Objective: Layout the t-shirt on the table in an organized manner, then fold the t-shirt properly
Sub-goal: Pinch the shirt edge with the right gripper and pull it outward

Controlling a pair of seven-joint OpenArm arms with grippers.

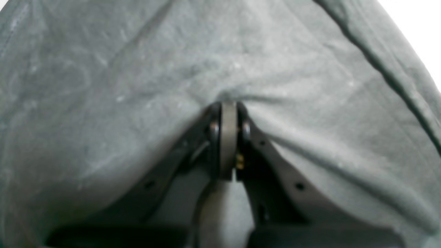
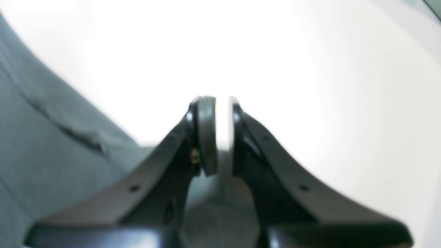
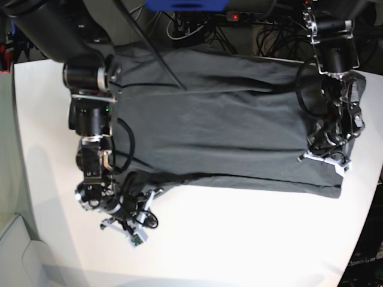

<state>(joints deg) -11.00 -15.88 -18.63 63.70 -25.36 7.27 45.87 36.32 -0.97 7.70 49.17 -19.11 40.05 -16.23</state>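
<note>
The dark grey t-shirt [image 3: 221, 119] lies spread across the far half of the white table [image 3: 239, 239]. At the shirt's right end my left gripper [image 3: 328, 156] is shut on it. In the left wrist view the t-shirt [image 1: 120, 86] puckers into the closed left gripper [image 1: 228, 105]. My right gripper [image 2: 223, 101] has its jaws drawn almost together, with a thin slit through which the white table [image 2: 275, 51] shows. The t-shirt [image 2: 41, 144] edge runs along its left and under it. Whether any cloth is pinched there does not show. In the base view my right gripper [image 3: 143, 218] sits just below the shirt's lower-left corner.
Both arms reach in from the far side, and their cables [image 3: 119, 155] hang over the shirt's left part. A power strip and tangled leads [image 3: 239, 24] lie behind the table. The table's rounded near-left corner [image 3: 42, 263] borders a pale floor.
</note>
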